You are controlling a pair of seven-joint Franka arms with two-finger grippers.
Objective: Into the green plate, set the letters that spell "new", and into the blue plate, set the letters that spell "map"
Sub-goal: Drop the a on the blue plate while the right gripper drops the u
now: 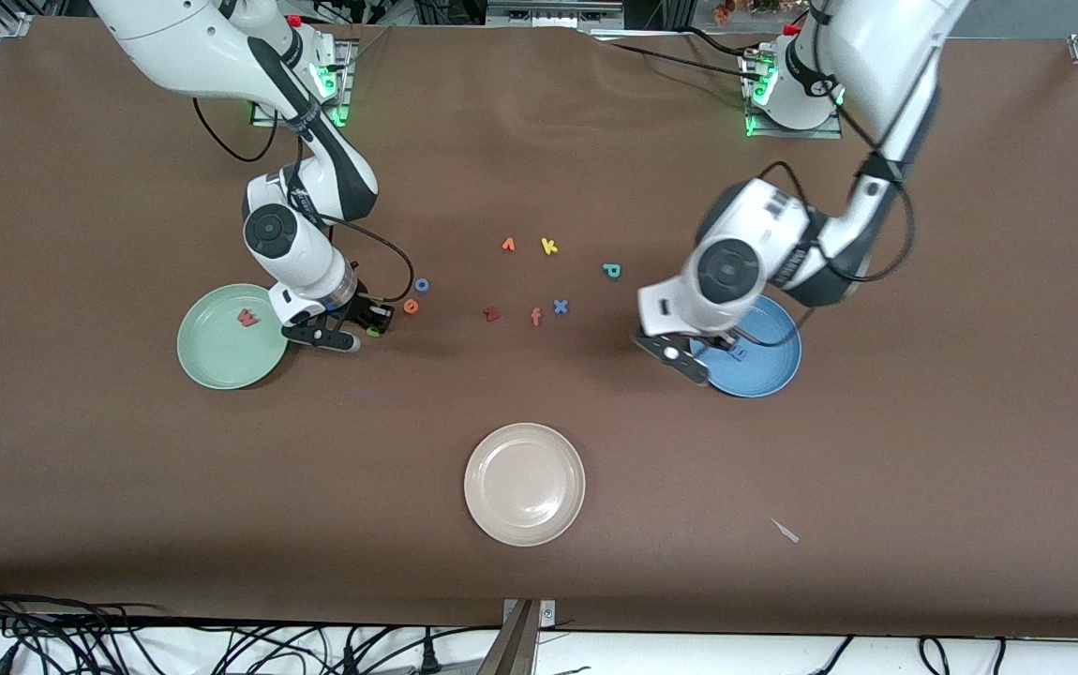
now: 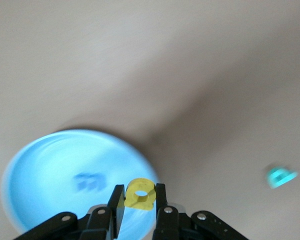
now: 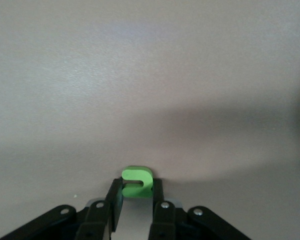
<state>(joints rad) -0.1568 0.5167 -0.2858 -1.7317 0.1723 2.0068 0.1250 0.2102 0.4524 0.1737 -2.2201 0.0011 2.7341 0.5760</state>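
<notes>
Jaws pinch on both: left gripper (image 2: 139, 200) holds the yellow a (image 2: 140, 194) over the blue plate (image 2: 50, 170), where the blue m (image 2: 88, 181) lies. Right gripper (image 3: 136, 197) grips the green n (image 3: 137, 182) on the table beside the green plate (image 1: 206, 361), pink-red w (image 1: 247, 318) inside. Next: release a, carry n across. Teal p (image 1: 611, 271) and orange e (image 1: 411, 306) wait on the table.

Front camera is looking down from high across the surface (image 1: 539, 581) toward both bases, each wrist camera is peering close past its own tool, left wrist sharing the blue plate (image 2: 45, 165).
</notes>
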